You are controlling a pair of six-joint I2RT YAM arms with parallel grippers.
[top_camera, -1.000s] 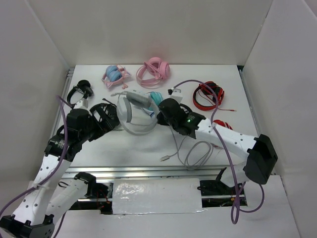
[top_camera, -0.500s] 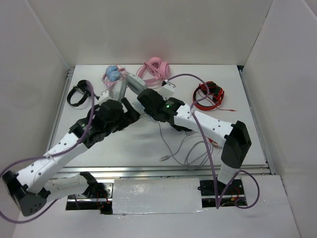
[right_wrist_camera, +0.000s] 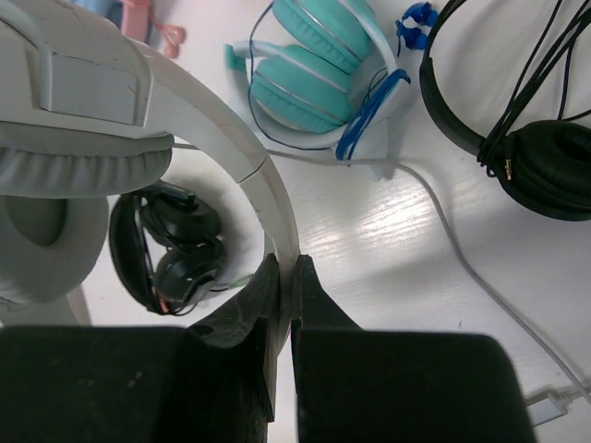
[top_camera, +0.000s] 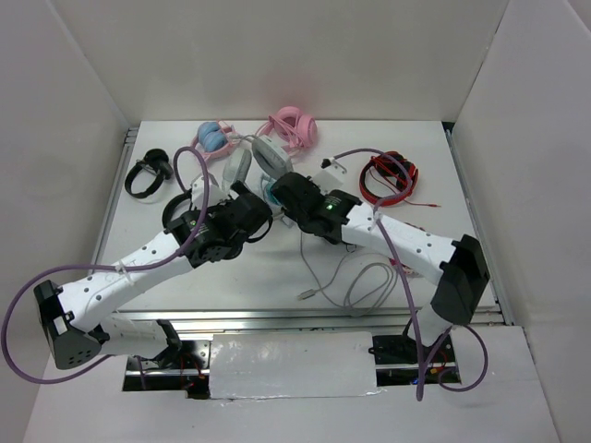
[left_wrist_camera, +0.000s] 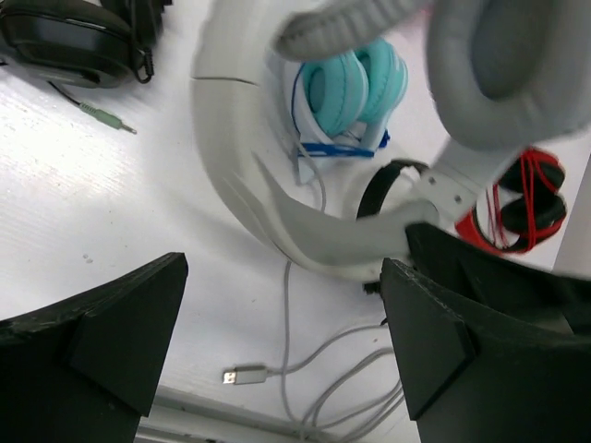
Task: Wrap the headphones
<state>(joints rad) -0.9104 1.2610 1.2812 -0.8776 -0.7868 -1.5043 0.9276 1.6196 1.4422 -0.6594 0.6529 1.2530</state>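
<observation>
Mid-table, towards the far side: light-grey headphones (top_camera: 261,157), touching the tip of the right gripper (top_camera: 280,187). Just left of that tip: left gripper (top_camera: 256,205). Near right: pale cable (top_camera: 365,281) in loose loops, plug (top_camera: 306,295) at the near-left end. Far edge: pink headphones (top_camera: 291,127), blue-pink pair (top_camera: 214,138). Left: black pair (top_camera: 148,173). Right: red-black pair (top_camera: 388,177).

Bright, even overhead light washed the white counter (top_camera: 268,277); shadows fell soft, glare streaked the wrist views, and nearest objects blurred.
</observation>
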